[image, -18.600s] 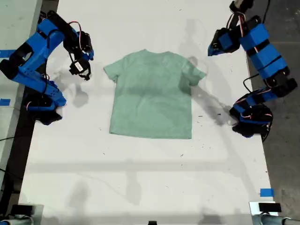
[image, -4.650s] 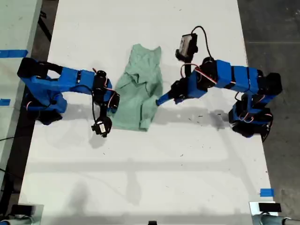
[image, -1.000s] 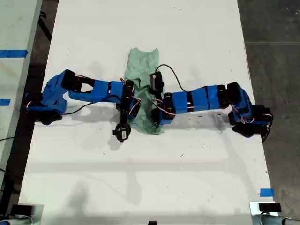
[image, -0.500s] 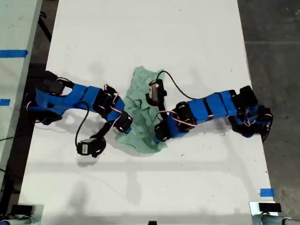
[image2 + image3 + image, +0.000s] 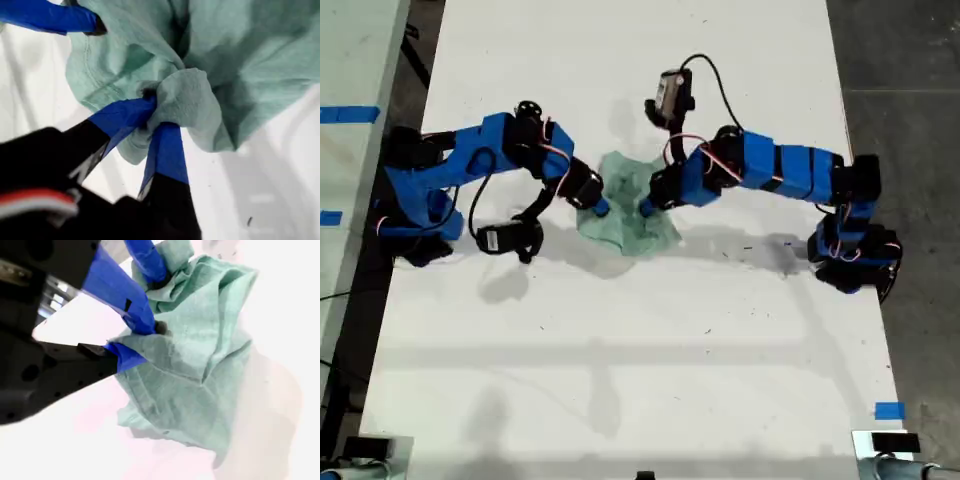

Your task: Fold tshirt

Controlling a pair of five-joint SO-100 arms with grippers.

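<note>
While both of my claws are clenched on cloth, the job is to keep the two grips level. My first gripper (image 5: 152, 117) has a wad of the tshirt (image 5: 235, 65) pinched between its blue jaws, the fabric bulging out round the tips. My second gripper (image 5: 134, 340) is likewise closed on a folded edge of the same garment, with a seam running along just past its tips. A blue tip of the other arm shows close by in each wrist view, so the two claws are working near each other.

Seen from the exterior view, the tshirt (image 5: 630, 215) is bunched into a small crumpled heap between the two arms, near the middle of the white table (image 5: 620, 380), partly lifted and partly dragging on the surface. I cannot tell from the wrist views which arm is which in that picture.

As I judge it, the fold is far from neat: the cloth is gathered, not laid flat. To do this step well, both claws should carry the held edge together at the same height and pace, lay it across the rest, and only let go once the fabric rests flat, lest it spring back into a heap.
</note>
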